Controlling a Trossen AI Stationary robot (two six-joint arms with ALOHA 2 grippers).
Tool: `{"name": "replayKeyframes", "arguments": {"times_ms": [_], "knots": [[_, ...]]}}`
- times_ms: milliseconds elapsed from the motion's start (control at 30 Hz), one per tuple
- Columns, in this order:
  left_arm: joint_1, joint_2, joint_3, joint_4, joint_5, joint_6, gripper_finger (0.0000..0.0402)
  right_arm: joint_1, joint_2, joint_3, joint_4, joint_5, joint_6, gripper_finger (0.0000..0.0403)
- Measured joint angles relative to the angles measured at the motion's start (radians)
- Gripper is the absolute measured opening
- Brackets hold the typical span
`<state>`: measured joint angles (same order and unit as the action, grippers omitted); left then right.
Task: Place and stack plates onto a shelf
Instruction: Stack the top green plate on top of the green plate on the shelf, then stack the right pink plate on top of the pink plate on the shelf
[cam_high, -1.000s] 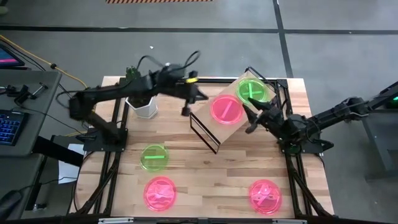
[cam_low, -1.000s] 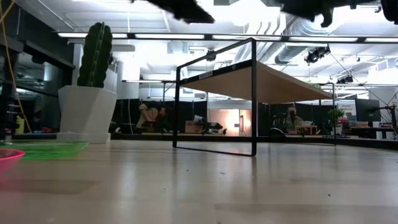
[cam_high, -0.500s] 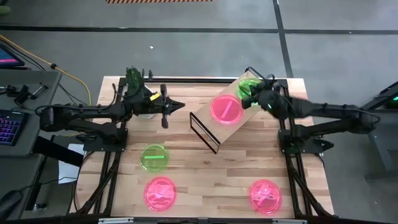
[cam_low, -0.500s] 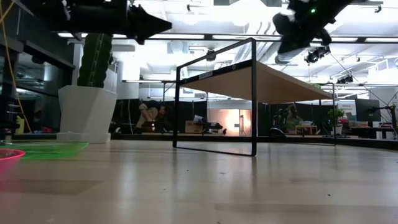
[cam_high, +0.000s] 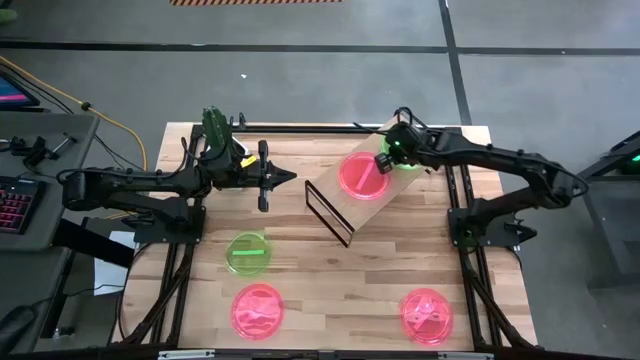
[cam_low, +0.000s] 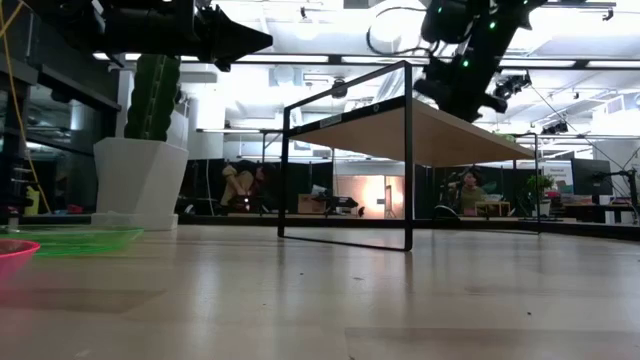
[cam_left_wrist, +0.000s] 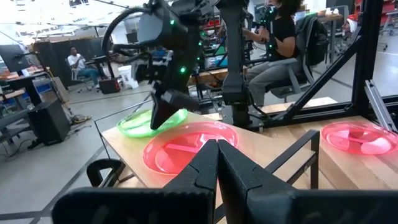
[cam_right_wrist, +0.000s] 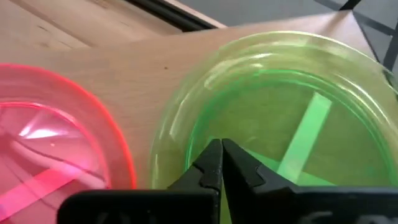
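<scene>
The shelf stands at the table's far middle, with a pink plate and a green plate lying flat on its top. My right gripper is shut and points down at the green plate's side toward the pink plate. My left gripper is shut and hovers left of the shelf, holding nothing. A green plate and two pink plates lie on the table. My right gripper's shut fingertips come from above, slanting, just inside the green plate's rim on the side toward the pink plate. Whether they touch the plate I cannot tell. The plate lies flat on the shelf top.
A white pot with a cactus stands at the far left under my left arm. The shelf's black wire frame juts toward the table's near left. People sit in the room beyond the table. Bare wood lies between the near plates.
My right gripper has swung from the shelf's right side toward the far left, over the green plate on the shelf, and has shut. My left gripper has drawn back from the shelf toward the table's left and come lower. The plates have stayed where they were.
</scene>
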<state>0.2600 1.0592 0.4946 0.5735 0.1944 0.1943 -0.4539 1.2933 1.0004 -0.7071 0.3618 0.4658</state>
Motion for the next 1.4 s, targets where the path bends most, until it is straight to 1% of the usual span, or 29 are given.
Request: {"name": "replayKeyframes", "arguments": {"times_ms": [133, 433, 533, 633, 767, 867, 1133, 1267, 1400], "knots": [[0.0, 0.0, 0.0, -0.001, 0.0, 0.0, 0.0, -0.012, 0.015, 0.002, 0.0, 0.0, -0.003, 0.0], [0.0, 0.0, 0.001, -0.012, 0.001, 0.018, 0.0, -0.024, -0.009, 0.004, -0.024, 0.022, -0.006, 0.0], [0.001, 0.0, 0.001, -0.009, 0.001, 0.018, 0.0, -0.011, -0.013, 0.039, -0.02, 0.03, -0.03, 0.0], [0.001, 0.0, 0.001, -0.009, 0.0, 0.024, 0.0, 0.021, -0.027, 0.077, 0.005, 0.075, -0.062, 0.0], [0.001, 0.0, 0.001, -0.011, -0.001, 0.023, 0.0, 0.096, -0.065, 0.081, 0.148, 0.1, -0.131, 0.0], [0.001, 0.0, 0.002, -0.029, -0.001, 0.017, 0.0, 0.175, -0.087, 0.041, 0.288, 0.098, -0.18, 0.0], [0.001, 0.0, 0.002, -0.033, 0.006, -0.026, 0.0, 0.415, -0.09, -0.065, 0.623, 0.098, -0.297, 0.0], [0.001, 0.0, 0.002, -0.027, 0.006, -0.026, 0.0, 0.526, -0.09, -0.158, 0.865, 0.098, -0.386, 0.0], [0.001, 0.0, 0.002, -0.023, 0.006, -0.026, 0.0, 0.586, -0.091, -0.278, 1.085, 0.098, -0.428, 0.0]]}}
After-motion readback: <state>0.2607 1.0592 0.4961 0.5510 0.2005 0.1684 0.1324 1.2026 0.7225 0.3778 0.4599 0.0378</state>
